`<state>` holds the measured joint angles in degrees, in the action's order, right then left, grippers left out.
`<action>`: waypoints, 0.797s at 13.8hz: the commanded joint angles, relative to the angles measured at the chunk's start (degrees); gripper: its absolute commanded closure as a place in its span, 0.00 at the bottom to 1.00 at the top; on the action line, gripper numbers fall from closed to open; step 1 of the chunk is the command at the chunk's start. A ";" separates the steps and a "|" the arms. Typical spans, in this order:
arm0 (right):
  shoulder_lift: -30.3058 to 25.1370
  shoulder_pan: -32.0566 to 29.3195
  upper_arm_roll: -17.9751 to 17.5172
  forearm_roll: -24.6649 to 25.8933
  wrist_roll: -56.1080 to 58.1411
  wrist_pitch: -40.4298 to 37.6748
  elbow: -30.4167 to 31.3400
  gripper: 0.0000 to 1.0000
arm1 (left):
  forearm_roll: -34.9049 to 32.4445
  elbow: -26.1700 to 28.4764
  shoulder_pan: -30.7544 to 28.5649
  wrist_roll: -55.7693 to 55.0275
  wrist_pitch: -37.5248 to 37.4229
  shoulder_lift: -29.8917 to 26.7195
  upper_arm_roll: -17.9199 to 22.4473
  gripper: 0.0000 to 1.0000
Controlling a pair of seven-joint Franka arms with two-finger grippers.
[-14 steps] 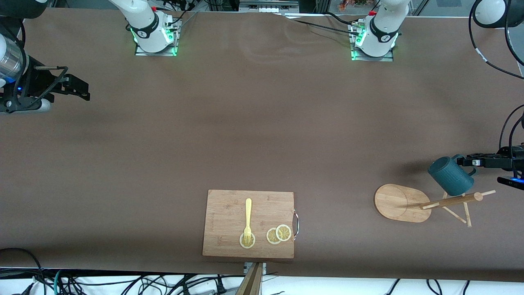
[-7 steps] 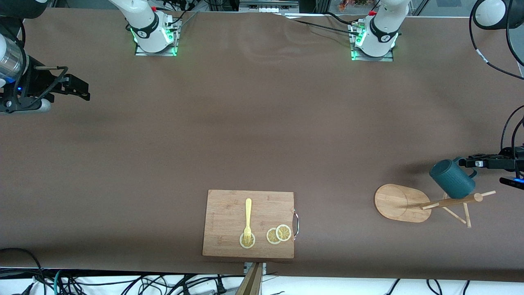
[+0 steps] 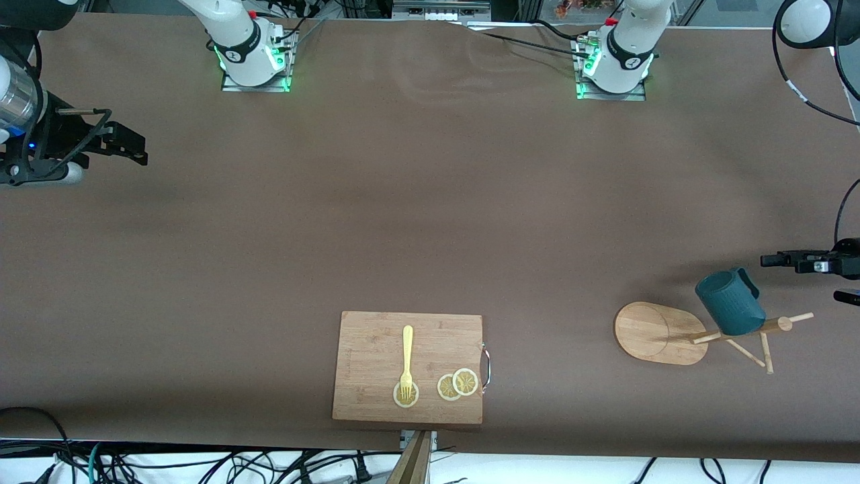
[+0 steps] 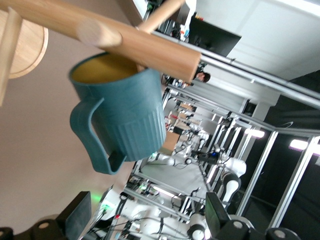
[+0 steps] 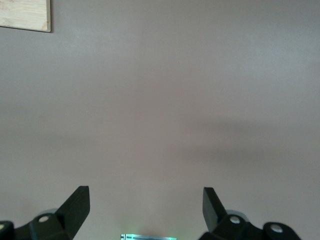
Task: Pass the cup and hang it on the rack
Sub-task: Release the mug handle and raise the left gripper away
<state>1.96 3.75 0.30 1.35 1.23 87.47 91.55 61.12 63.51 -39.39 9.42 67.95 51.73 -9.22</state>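
Note:
The dark teal cup point(image 3: 729, 304) hangs on the bamboo rack point(image 3: 653, 333), its handle toward the left arm's end of the table. In the left wrist view the cup point(image 4: 127, 117) sits under the rack's post point(image 4: 135, 42), with its mustard inside showing. My left gripper point(image 3: 772, 259) is open with nothing in it, clear of the cup's handle, over the table at the left arm's end. Its fingers point(image 4: 78, 216) stand wide, and the left gripper point(image 4: 147, 212) has a gap to the cup. My right gripper point(image 3: 138, 148) waits open over the right arm's end; in its own view the right gripper point(image 5: 145, 200) sees bare table and a corner of the cutting board.
A rectangular bamboo cutting board point(image 3: 376, 349) lies near the front edge at mid table, carrying a yellow fork point(image 3: 407, 356) and lemon slices point(image 3: 457, 384). Its corner point(image 5: 25, 15) shows in the right wrist view. Thin pegs of the rack point(image 3: 766, 353) stick out toward the front camera.
My left gripper has opened, let go of the cup's handle and drawn back toward the left arm's end. The cup has settled lower on the rack. The right arm has not moved.

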 commanded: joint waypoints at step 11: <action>-0.03 -0.68 -0.48 -2.32 0.35 1.47 -0.41 0.00 | -46.83 -7.09 21.51 0.78 -7.22 -19.19 -1.33 0.00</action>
<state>1.96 3.75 0.26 0.17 1.23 88.66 91.54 22.35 55.15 -24.05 9.49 60.15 37.15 -11.71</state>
